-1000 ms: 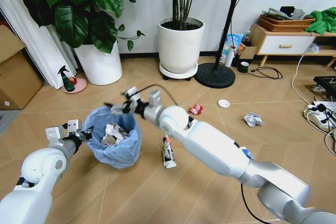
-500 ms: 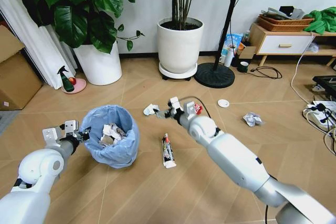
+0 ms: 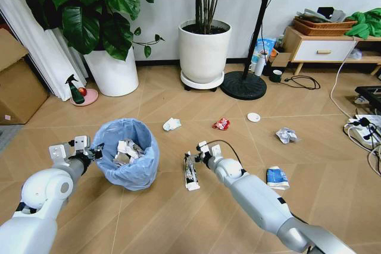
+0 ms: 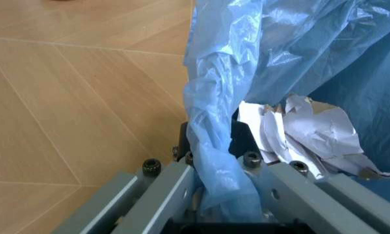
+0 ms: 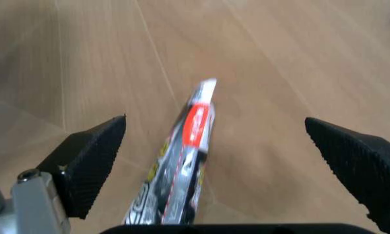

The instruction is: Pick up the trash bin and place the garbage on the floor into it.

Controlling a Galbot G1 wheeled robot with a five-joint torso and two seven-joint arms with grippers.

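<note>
Trash bin point(image 3: 126, 160): small round bin lined with a light blue bag, near left on the floor; crumpled white paper already lies inside it.
Left gripper point(image 3: 90, 151): at the bin's left rim, closed on a fold of the blue liner point(image 4: 214, 161) and the rim edge, as the left wrist view shows.
Tube point(image 3: 190, 172): white tube with red and black print, flat on the floor just right of the bin.
Right gripper point(image 3: 195, 155): low over the tube's far end, fingers point(image 5: 91, 158) spread wide to either side of the tube point(image 5: 182, 161), not touching it.
Remaining garbage: crumpled white paper point(image 3: 171, 124) beyond the bin; red snack wrapper point(image 3: 221, 124) centre; small white disc point(image 3: 254, 117) farther right; crumpled wrapper point(image 3: 286, 135) at right; blue-white packet point(image 3: 276, 177) near right.
Step in hand: judged to be the pick of the tube, with the bin held ready.
Next move calls for: lowering until the fingers straddle the tube across its narrow width, then closing; the tube lies flat, so the tips must reach the floor.
Floor point(image 3: 178, 218): tan herringbone wood-look boards, pale seams.
Room: two white plant pots and a fan stand at the far wall, a green spray bottle far left, cables and a low cabinet at right.
</note>
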